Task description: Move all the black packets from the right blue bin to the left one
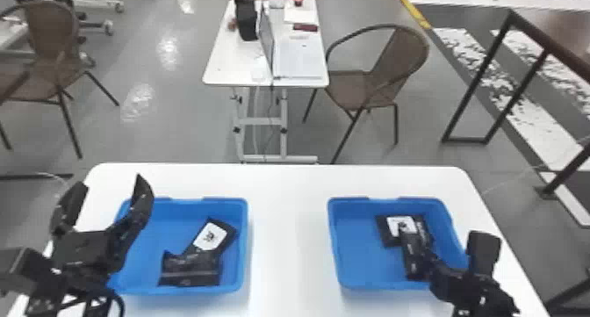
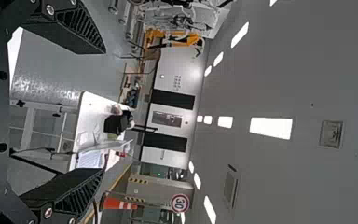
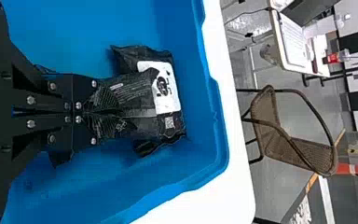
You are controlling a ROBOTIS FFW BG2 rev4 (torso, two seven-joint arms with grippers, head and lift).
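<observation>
Right claw (image 1: 427, 263) closed on a shiny black plastic packet (image 1: 412, 254) inside the right blue plastic bin (image 1: 360, 265).
Nearest, the left claw (image 1: 111, 181) is spread wide with nothing between its fingers, by the outer side of the left blue plastic bin (image 1: 244, 250); the right one pinches its packet between fingers brought together, and a white label (image 3: 168, 95) shows beyond their tips, though the overlapping black packaging is hard to tell apart. In the left bin, a black packet with a white label (image 1: 227, 246) overlaps a plain black packet (image 1: 191, 274). Both bins sit on a white table (image 1: 289, 232); past it stand a brown woven chair (image 1: 361, 88) and a smaller white desk (image 1: 228, 66) with an open laptop (image 1: 267, 41).
</observation>
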